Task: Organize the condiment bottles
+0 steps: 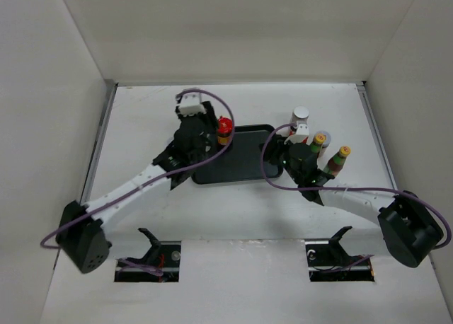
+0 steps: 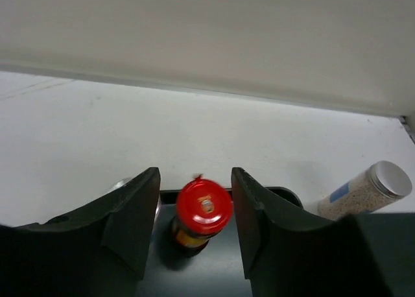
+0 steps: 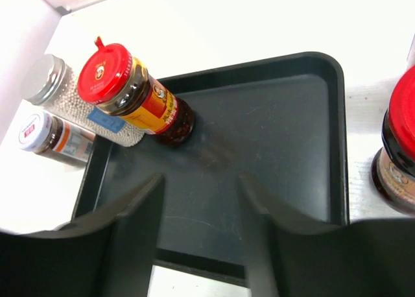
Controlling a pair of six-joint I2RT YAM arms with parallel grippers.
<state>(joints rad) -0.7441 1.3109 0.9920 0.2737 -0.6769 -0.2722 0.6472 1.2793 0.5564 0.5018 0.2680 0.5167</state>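
A red-capped jar (image 1: 225, 126) stands in the far left corner of the dark tray (image 1: 248, 161). My left gripper (image 1: 214, 135) is open, and in the left wrist view the jar (image 2: 203, 206) sits between its fingers (image 2: 139, 206) without touching them. My right gripper (image 3: 201, 183) is open and empty over the tray (image 3: 279, 135), near its right edge (image 1: 289, 156). Right of the tray stand a grey-capped white shaker (image 1: 300, 115) and two slim green bottles (image 1: 322, 139) (image 1: 341, 154). The right wrist view shows the jar (image 3: 130, 93), a silver-lidded jar (image 3: 48, 80) and a white-capped shaker (image 3: 39, 131) beside the tray.
Another red-capped jar (image 3: 399, 148) stands just outside the tray at the right edge of the right wrist view. The shaker with the grey lid (image 2: 369, 190) shows to the right in the left wrist view. White walls enclose the table on three sides.
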